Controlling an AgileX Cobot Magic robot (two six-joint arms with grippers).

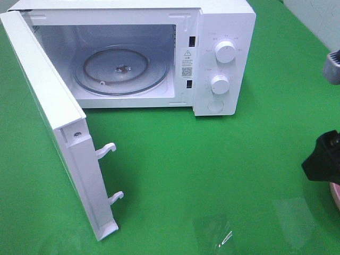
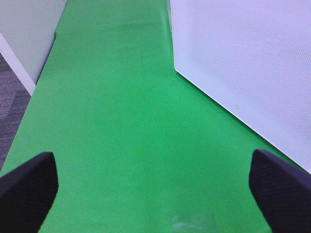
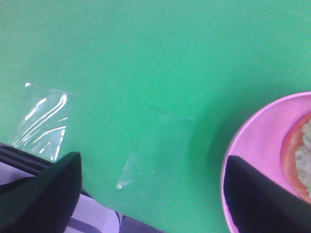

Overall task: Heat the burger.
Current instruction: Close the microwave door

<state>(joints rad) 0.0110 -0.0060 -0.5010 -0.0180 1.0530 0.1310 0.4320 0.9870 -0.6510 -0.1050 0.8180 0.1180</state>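
Observation:
The burger (image 3: 300,160) shows only as a brown-rimmed edge on a pink plate (image 3: 262,141) at the border of the right wrist view. My right gripper (image 3: 151,158) is open above the green cloth, one black finger (image 3: 257,199) over the plate's rim and the other (image 3: 48,194) off to the side; nothing is between them. In the high view this gripper (image 1: 323,159) is a black shape at the far right edge, over the plate (image 1: 336,197). My left gripper (image 2: 151,155) hangs open and empty over bare cloth.
A white microwave (image 1: 223,53) stands at the back, its door (image 1: 58,133) swung wide to the left and a glass turntable (image 1: 122,71) inside. In the left wrist view its white dotted face (image 2: 243,63) is close beside the gripper. Clear tape patches (image 1: 212,234) shine on the cloth.

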